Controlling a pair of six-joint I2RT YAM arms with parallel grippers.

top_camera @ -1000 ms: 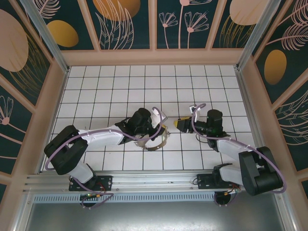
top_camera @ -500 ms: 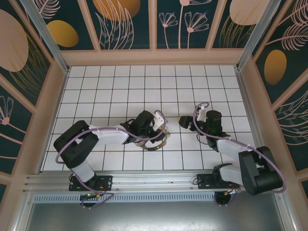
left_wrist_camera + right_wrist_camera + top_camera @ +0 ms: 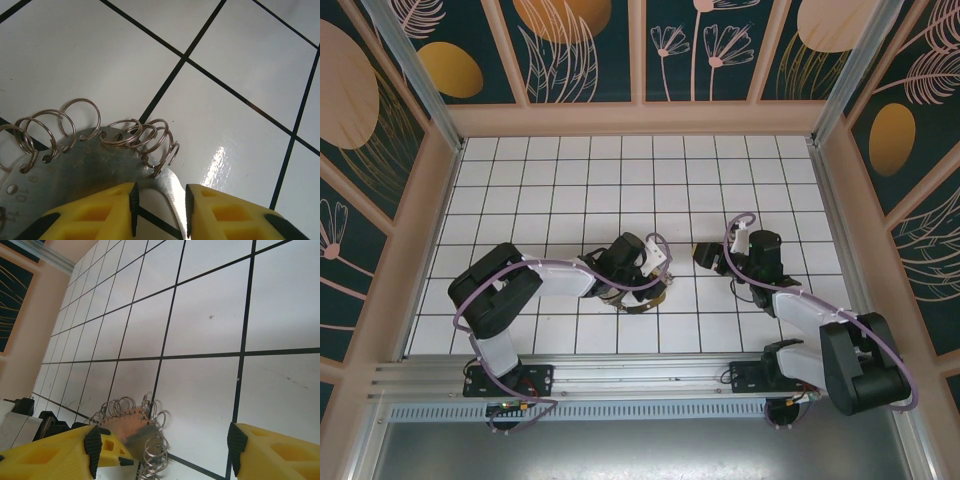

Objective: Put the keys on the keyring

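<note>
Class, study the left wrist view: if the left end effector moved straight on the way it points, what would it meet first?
The metal plate carrying the wire rings: its curved tip lies between the open jaws of the left end effector, so contact would probably come almost at once.

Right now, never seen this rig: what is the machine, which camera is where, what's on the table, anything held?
It is two robot arms bolted at the near edge of a white tiled table, each ending in a two-finger gripper with yellow fingers. The wide picture comes from a fixed camera above and behind the arms. The other two come from a camera on each wrist, looking past that arm's own fingers. On the table lies a curved metal plate with many wire rings hooked through holes along its edge. The left gripper stands open with the plate's tip in the gap, apparently unclamped. The right gripper is wide open near the plate, holding nothing.
</note>
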